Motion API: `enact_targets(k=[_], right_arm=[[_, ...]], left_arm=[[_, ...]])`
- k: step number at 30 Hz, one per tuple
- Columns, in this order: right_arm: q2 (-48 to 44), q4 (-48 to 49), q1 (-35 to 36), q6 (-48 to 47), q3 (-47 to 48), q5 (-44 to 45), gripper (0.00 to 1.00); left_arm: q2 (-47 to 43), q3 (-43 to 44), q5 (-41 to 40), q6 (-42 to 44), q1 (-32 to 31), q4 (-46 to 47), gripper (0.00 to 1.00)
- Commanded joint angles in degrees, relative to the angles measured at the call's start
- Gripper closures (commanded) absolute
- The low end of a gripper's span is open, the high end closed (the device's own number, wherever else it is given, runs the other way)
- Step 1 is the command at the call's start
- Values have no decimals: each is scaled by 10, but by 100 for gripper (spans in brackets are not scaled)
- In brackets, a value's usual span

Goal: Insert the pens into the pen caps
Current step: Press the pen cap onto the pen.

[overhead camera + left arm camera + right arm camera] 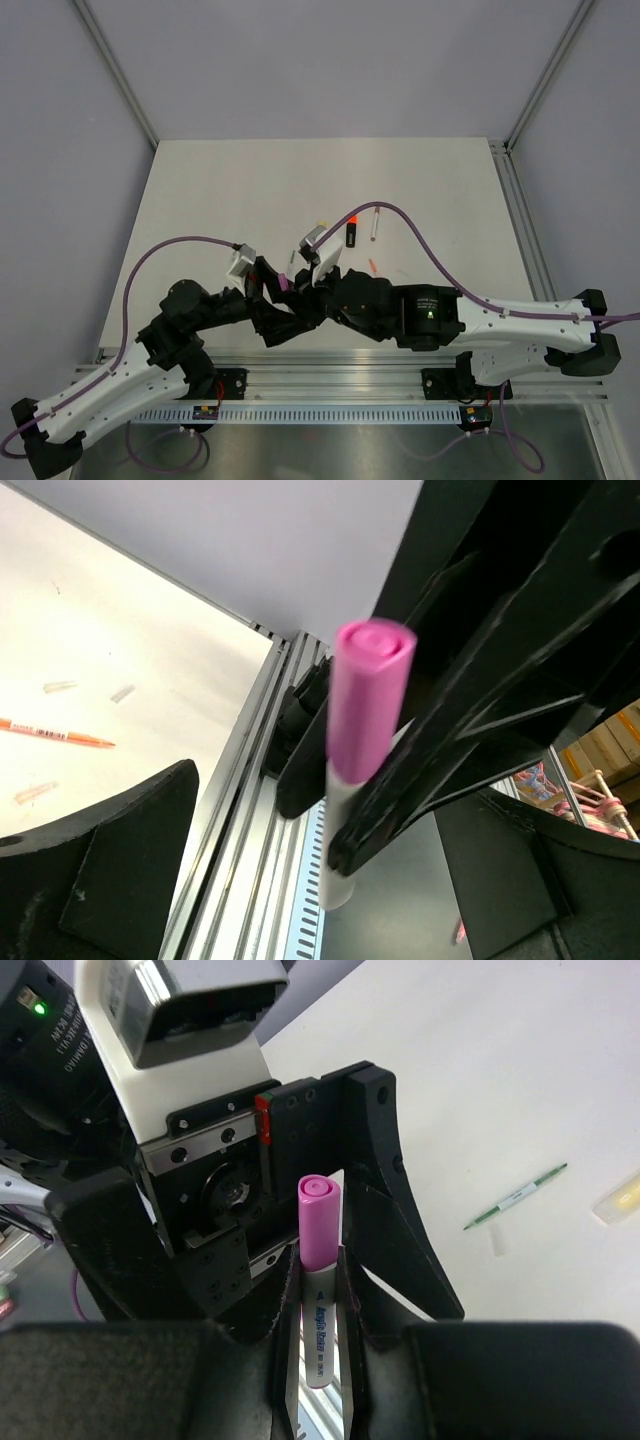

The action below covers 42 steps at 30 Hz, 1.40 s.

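The pale tabletop carries the whole job. Both arms reach in over its near edge, the left arm and the right arm meeting wrist to wrist near the middle. This brings the two tools face to face, the pose a push-on capping move needs.

The left end effector stands with its jaws spread wide, one finger on either side of the pen and neither touching it, so it grips nothing. The right end effector is clamped on the white barrel of a highlighter, holding it upright between its pads. Gripping low on the barrel leaves the top end free for the other tool to work on.

That top end wears a pink cap, which looks fully seated and in line with the barrel. This pen appears done, and the left gripper taking it over from the right is probably what comes next.

Other pieces lie loose on the tabletop, well apart from the arms:
- an orange-red pen
- a thin green pen
- a pale yellow highlighter, cut off by the edge of the right wrist view
- a few small loose caps

All of them are within reach for later pairing.
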Motion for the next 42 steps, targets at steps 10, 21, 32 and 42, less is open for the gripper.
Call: enact_targets(k=[10,21,32,42], right_arm=[[-52,64,-2,-51,-31,58,100],[-46,89,-3,-44,-51,61,100],[-42,112,-3,-22,-88,71,100],[-71,127,-3,-21,-110,73,88]], left_arm=[[-1,-22,-7,-18,-2,47,18],[-8,-15,-5,-26,-2,44,60],[-29,-10,-34,-11,-2,1,100],[-36,-3,-27,3,-2,-5,100]])
